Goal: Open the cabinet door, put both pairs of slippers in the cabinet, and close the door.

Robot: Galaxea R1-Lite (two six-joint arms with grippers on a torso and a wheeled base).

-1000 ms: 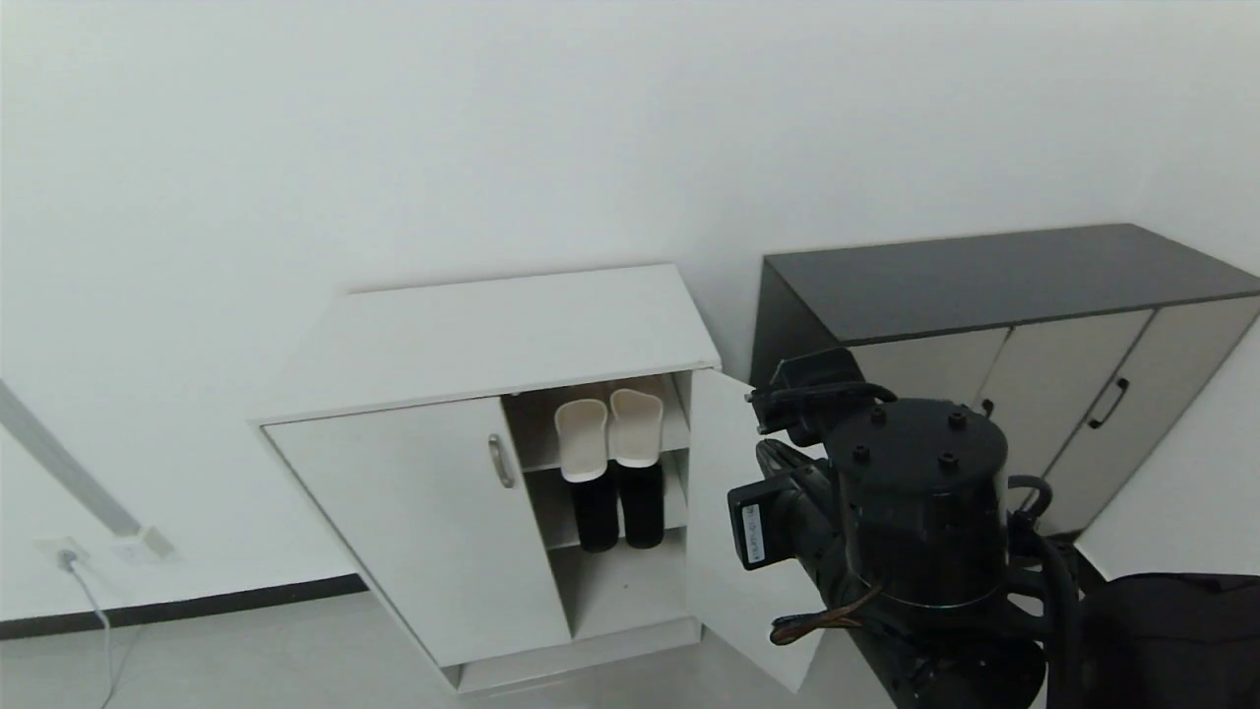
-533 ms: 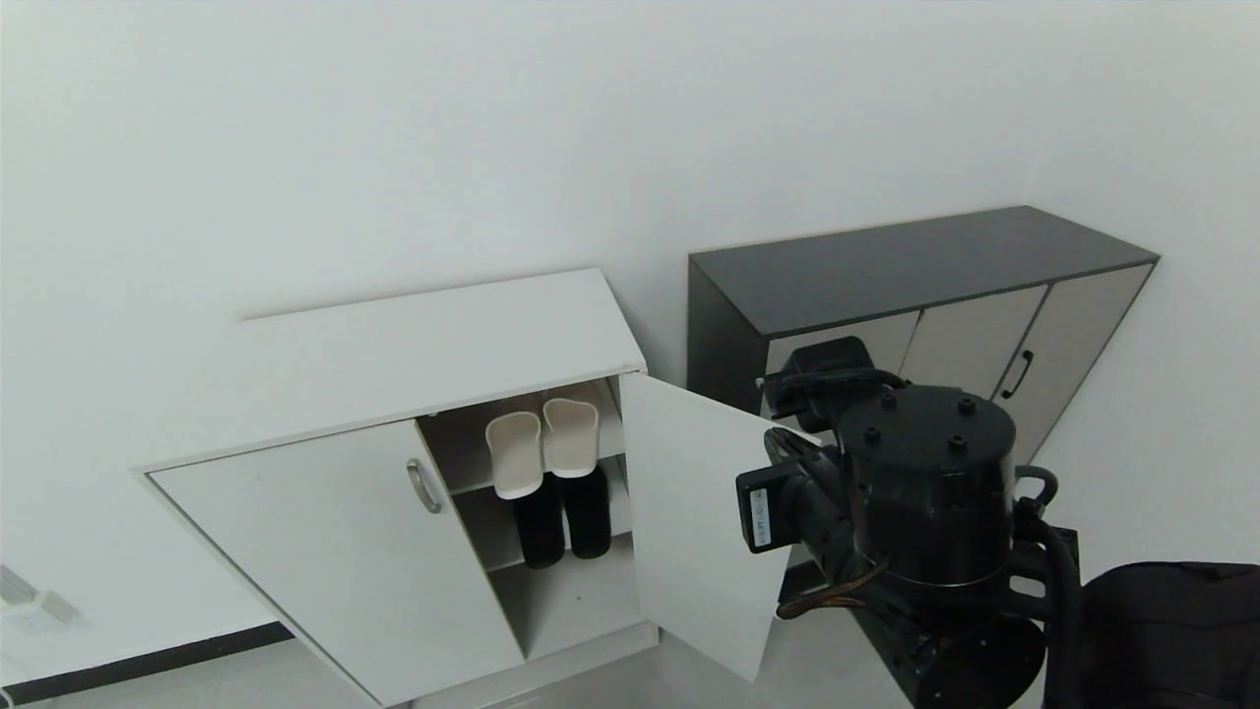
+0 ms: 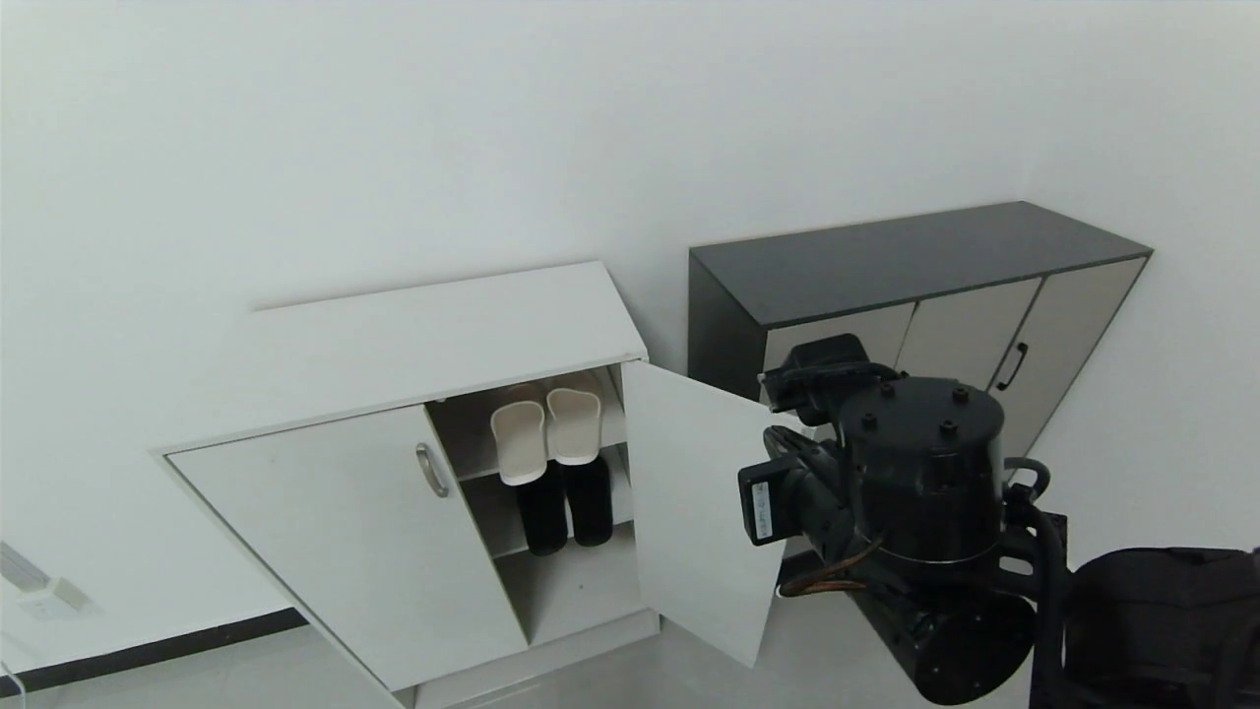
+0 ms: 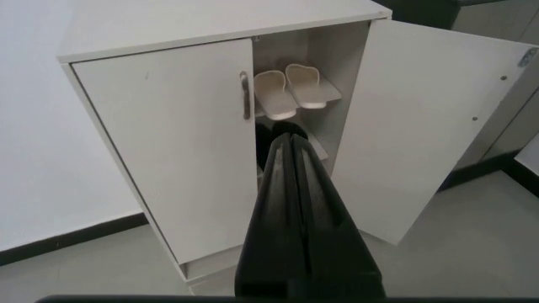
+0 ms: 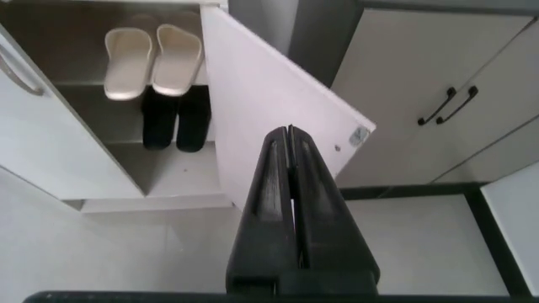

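With white slippers (image 3: 546,438) and black slippers (image 3: 564,507) shelved at frame centre, the open door (image 3: 694,512) is faced by left gripper (image 4: 290,141) and right gripper (image 5: 290,136), both clamped shut (empty, fit for pushing).

Setting: a plain indoor room of office or storage type. Indicators in the head view:

- Bare white painted walls (image 3: 492,128) span 12 o'clock.
- A smooth grey hard floor (image 3: 689,679) lies at 6 o'clock.
- A black skirting strip (image 3: 148,650) and white surface-mounted cable trunking (image 3: 39,591) sit at 8 o'clock.

Furniture: a white laminate two-door cabinet (image 3: 433,335) at 8 o'clock. Just beside it at 3 o'clock is a dark-topped sideboard with pale grey doors (image 3: 915,251) and black bar handles (image 3: 1006,366).
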